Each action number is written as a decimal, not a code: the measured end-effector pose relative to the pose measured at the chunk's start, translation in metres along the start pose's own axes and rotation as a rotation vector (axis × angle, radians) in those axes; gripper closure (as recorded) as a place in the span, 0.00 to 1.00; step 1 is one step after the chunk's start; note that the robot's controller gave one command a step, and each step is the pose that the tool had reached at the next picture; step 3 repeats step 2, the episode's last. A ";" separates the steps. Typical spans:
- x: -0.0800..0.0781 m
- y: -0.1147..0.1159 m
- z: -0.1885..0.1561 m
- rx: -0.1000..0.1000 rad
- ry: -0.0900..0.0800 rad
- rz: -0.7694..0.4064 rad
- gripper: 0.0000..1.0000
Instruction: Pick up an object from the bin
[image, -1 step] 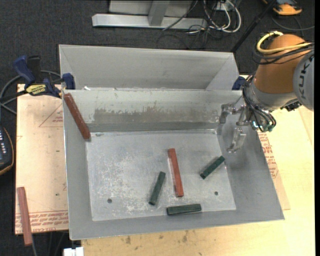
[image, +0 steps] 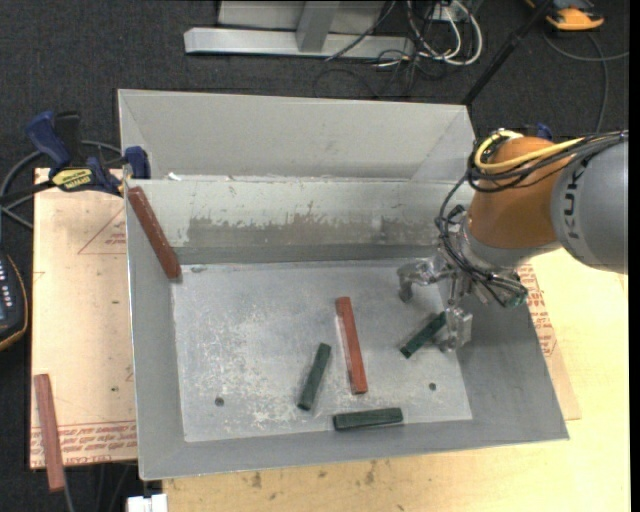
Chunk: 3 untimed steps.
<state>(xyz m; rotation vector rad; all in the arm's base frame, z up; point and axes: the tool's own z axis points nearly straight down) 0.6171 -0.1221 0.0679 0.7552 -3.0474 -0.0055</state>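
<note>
The small dark green bar (image: 419, 341) is a short, straight, square-edged stick. It sits just right of the long red-brown bar (image: 350, 346), apart from it. It is slanted, with its lower end toward that bar and its upper end meeting the gripper (image: 452, 328).

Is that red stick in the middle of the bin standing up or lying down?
Lying down: the red stick rests flat on the bin floor, full length showing.
</note>
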 end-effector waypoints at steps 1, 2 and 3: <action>-0.001 -0.001 -0.003 0.004 -0.004 0.000 1.00; 0.011 0.011 -0.162 0.011 -0.011 -0.023 1.00; 0.011 0.011 -0.162 0.011 -0.011 -0.023 1.00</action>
